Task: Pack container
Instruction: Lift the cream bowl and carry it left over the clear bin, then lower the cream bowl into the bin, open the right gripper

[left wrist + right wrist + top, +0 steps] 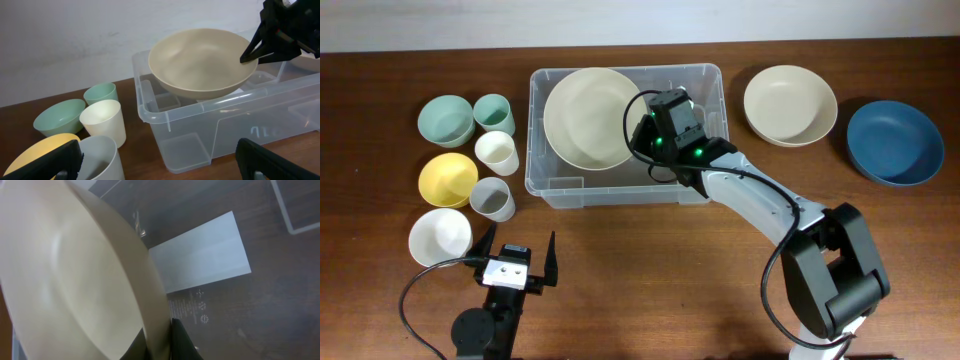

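The clear plastic container [705, 80] stands at the table's back middle; it also shows in the left wrist view [165, 112] and its white base label in the right wrist view [200, 255]. My right gripper [642, 135] is shut on the rim of a large cream bowl [588, 115], holding it over the container's left half. The bowl also shows in the left wrist view [200, 60] and the right wrist view [75, 280], pinched between the fingers [162, 340]. My left gripper [515, 262] is open and empty near the front edge, its fingers [160, 162] facing the container.
Left of the container stand a mint bowl [445, 120], a mint cup [493, 113], a white cup [497, 152], a yellow bowl [447, 180], a grey cup [492, 198] and a white bowl [440, 236]. At the right lie a cream bowl [789, 104] and a blue bowl [894, 142].
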Robot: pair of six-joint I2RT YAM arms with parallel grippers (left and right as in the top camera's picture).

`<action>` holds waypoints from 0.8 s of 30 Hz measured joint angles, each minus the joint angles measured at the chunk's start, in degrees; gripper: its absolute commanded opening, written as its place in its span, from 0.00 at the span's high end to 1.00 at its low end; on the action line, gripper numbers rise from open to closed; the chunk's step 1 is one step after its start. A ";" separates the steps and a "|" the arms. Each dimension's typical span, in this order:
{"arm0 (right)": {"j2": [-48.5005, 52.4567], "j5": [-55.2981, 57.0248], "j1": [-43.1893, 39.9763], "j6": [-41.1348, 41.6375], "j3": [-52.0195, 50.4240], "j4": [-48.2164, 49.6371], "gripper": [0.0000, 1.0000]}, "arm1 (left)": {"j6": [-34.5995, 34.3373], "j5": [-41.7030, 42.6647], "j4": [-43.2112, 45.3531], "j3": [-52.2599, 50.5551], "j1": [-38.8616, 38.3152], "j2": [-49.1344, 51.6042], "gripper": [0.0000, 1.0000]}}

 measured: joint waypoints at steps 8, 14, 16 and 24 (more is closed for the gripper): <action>2.32 -0.02 0.00 1.70 0.11 1.22 0.92 | 0.00 0.00 0.02 0.00 0.02 0.00 0.00; 3.67 -0.04 0.04 2.19 0.11 1.68 0.91 | 0.00 0.00 0.02 0.00 0.00 0.00 0.00; 3.67 -0.04 0.04 2.19 0.11 1.92 0.91 | -0.02 0.00 0.00 0.00 0.02 0.00 0.00; 3.69 -1.31 0.04 3.23 0.11 1.92 0.88 | 0.00 0.00 0.02 0.00 0.02 0.00 0.00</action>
